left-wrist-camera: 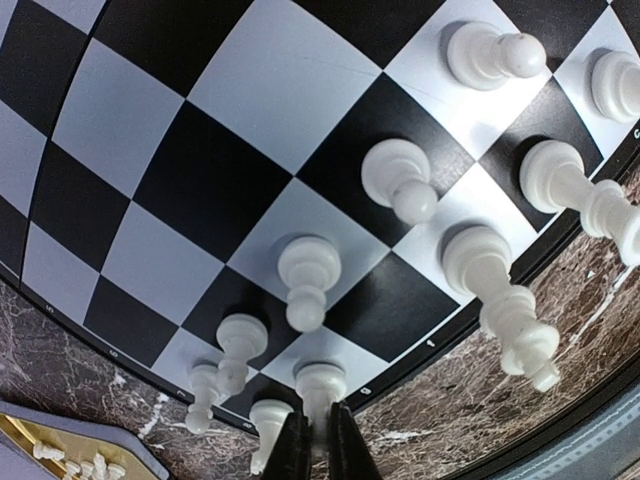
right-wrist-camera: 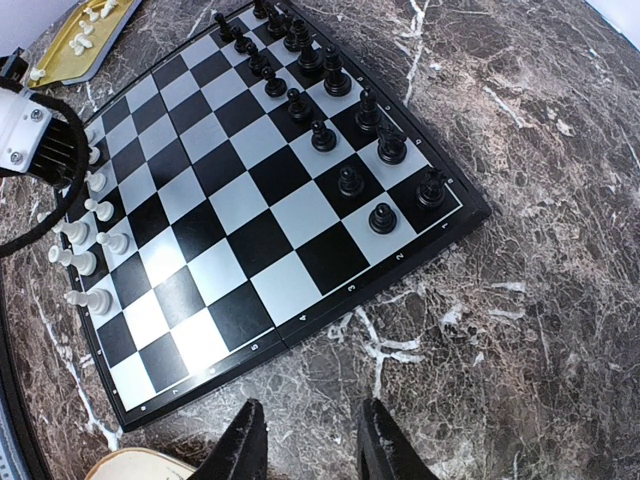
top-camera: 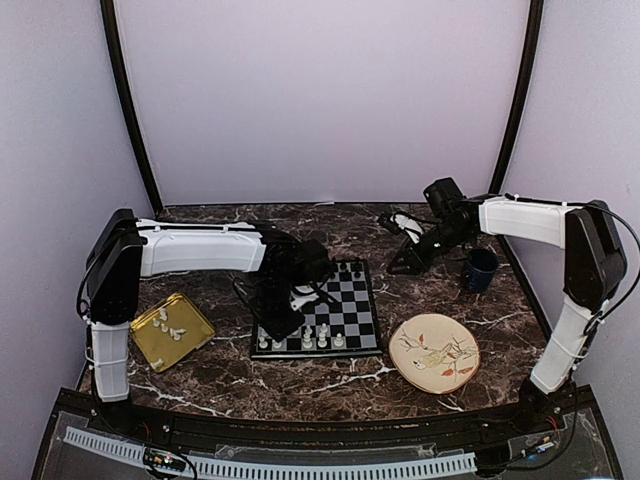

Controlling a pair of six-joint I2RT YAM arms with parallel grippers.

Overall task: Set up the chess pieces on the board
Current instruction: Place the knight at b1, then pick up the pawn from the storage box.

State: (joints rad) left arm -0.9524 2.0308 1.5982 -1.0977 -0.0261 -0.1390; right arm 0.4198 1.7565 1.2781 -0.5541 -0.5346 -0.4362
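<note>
The black-and-grey chessboard (top-camera: pixel 352 305) lies mid-table. Several white chess pieces (top-camera: pixel 322 338) stand along its near rows. My left gripper (top-camera: pixel 284 328) is low over the board's near left corner. In the left wrist view the left gripper (left-wrist-camera: pixel 320 422) is shut on a white piece (left-wrist-camera: pixel 320 385) whose base rests on a light square by the board's edge (left-wrist-camera: pixel 200 170), with other white pieces (left-wrist-camera: pixel 308 275) around it. My right gripper (top-camera: pixel 402 265) hangs open and empty past the board's right side. In its wrist view the right gripper (right-wrist-camera: pixel 305 430) is over bare marble beside the board (right-wrist-camera: pixel 270 215).
Black pieces (right-wrist-camera: pixel 330 135) fill the board's far rows. A gold tray (top-camera: pixel 170 330) with a few white pieces lies left of the board. A painted plate (top-camera: pixel 433 352) lies near right, and a blue cup (top-camera: pixel 480 268) stands at the far right.
</note>
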